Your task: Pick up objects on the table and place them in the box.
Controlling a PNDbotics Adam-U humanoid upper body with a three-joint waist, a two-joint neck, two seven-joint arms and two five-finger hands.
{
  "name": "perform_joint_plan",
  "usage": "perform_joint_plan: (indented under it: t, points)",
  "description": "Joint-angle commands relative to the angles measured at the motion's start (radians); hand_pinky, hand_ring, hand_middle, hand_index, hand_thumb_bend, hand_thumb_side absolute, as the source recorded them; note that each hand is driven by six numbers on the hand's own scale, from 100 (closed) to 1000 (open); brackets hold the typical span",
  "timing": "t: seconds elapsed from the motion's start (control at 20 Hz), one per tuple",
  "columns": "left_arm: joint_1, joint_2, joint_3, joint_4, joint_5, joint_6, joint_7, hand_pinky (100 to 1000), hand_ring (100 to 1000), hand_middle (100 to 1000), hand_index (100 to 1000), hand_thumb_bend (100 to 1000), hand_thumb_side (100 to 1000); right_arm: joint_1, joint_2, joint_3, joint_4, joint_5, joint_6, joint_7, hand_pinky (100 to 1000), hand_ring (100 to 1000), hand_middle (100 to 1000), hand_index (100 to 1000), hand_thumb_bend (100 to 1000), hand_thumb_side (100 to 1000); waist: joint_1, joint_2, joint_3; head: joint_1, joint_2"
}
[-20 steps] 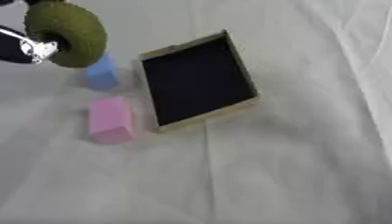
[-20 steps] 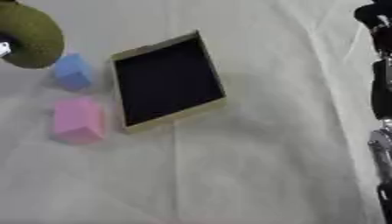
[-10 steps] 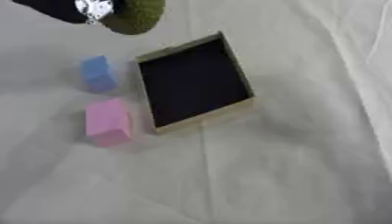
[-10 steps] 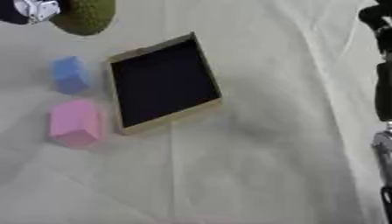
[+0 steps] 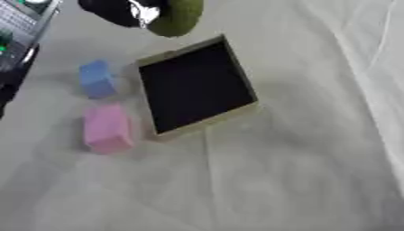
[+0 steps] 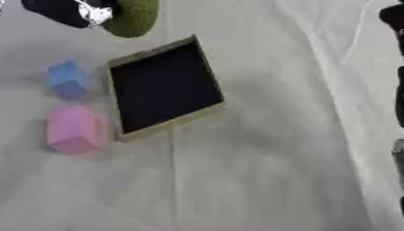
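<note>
We are listing a shallow box (image 5: 197, 88) with pale tan walls and a dark blue-black floor, lying flat and askew on the white cloth-covered table (image 5: 292, 171); nothing is showing inside it. Above its far left corner our left hand (image 5: 118, 10) is carrying an olive-green rounded object (image 5: 177, 17), with its dark fingers curling round the object's left side; the object is hanging over the cloth just beyond the box's far rim, not inside it. To the left of the box we are noting a blue block (image 5: 97, 79), standing just beside the left wall but apart from it. Nearer to us, a pink block (image 5: 108, 128) is resting on the cloth, just beside the box's near left corner and a little apart from the blue one. At the far left edge we are seeing part of our left arm. Our right arm is showing as dark segments along the right edge of the right eye view, and we cannot tell how the fingers of the right hand (image 6: 399, 153) are set.
</note>
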Motion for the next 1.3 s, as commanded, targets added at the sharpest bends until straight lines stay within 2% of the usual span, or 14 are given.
perform_joint_plan:
  t: [0.05, 0.3, 0.55, 0.9, 1.05, 1.15, 1.2, 1.25, 1.3]
  points:
    - [-0.031, -0.029, 0.002, 0.047, -0.015, -0.015, 0.02, 712, 592, 517, 657, 100, 113, -0.015, -0.006, -0.002, -0.02, -0.012, 0.001, 0.008, 878, 944, 648, 809, 100, 625, 0.013, -0.015, -0.008, 0.008, -0.017]
    - [-0.036, -0.073, -0.009, 0.121, -0.026, -0.041, 0.027, 716, 597, 525, 666, 100, 168, -0.034, -0.003, -0.001, -0.02, -0.018, 0.008, 0.012, 878, 946, 648, 809, 100, 629, 0.028, 0.001, -0.032, 0.008, -0.018]
    - [-0.037, -0.107, -0.018, 0.169, -0.06, -0.066, 0.045, 715, 599, 527, 669, 100, 156, -0.045, 0.0, 0.0, -0.02, -0.023, 0.016, 0.016, 879, 945, 648, 810, 100, 630, 0.034, 0.01, -0.043, 0.01, -0.021]
    - [-0.022, -0.153, -0.033, 0.241, -0.176, -0.088, 0.074, 730, 622, 552, 695, 100, 150, -0.053, 0.006, 0.0, -0.02, -0.032, 0.022, 0.02, 879, 945, 647, 810, 100, 631, 0.033, 0.015, -0.047, 0.013, -0.029]
    - [-0.015, -0.162, -0.043, 0.261, -0.197, -0.106, 0.058, 764, 669, 600, 748, 140, 255, -0.055, 0.007, -0.001, -0.02, -0.034, 0.022, 0.02, 879, 945, 647, 810, 100, 631, 0.032, 0.015, -0.047, 0.013, -0.029]
    - [-0.011, -0.158, -0.047, 0.253, -0.194, -0.124, 0.027, 814, 740, 676, 831, 216, 339, -0.054, 0.007, -0.002, -0.02, -0.035, 0.022, 0.02, 879, 946, 647, 810, 100, 631, 0.032, 0.015, -0.045, 0.011, -0.029]
    - [-0.01, -0.153, -0.048, 0.244, -0.189, -0.131, 0.01, 870, 797, 745, 883, 280, 408, -0.053, 0.006, -0.003, -0.02, -0.035, 0.023, 0.019, 879, 946, 647, 810, 100, 631, 0.032, 0.015, -0.044, 0.01, -0.028]
    - [-0.008, -0.148, -0.049, 0.23, -0.184, -0.135, -0.01, 885, 811, 761, 893, 299, 428, -0.052, 0.005, -0.003, -0.02, -0.034, 0.023, 0.019, 879, 946, 647, 810, 100, 631, 0.033, 0.014, -0.043, 0.009, -0.028]
    - [-0.007, -0.143, -0.047, 0.215, -0.178, -0.136, -0.027, 915, 837, 789, 914, 356, 491, -0.051, 0.005, -0.004, -0.02, -0.034, 0.024, 0.018, 879, 946, 647, 810, 100, 631, 0.033, 0.013, -0.041, 0.008, -0.028]
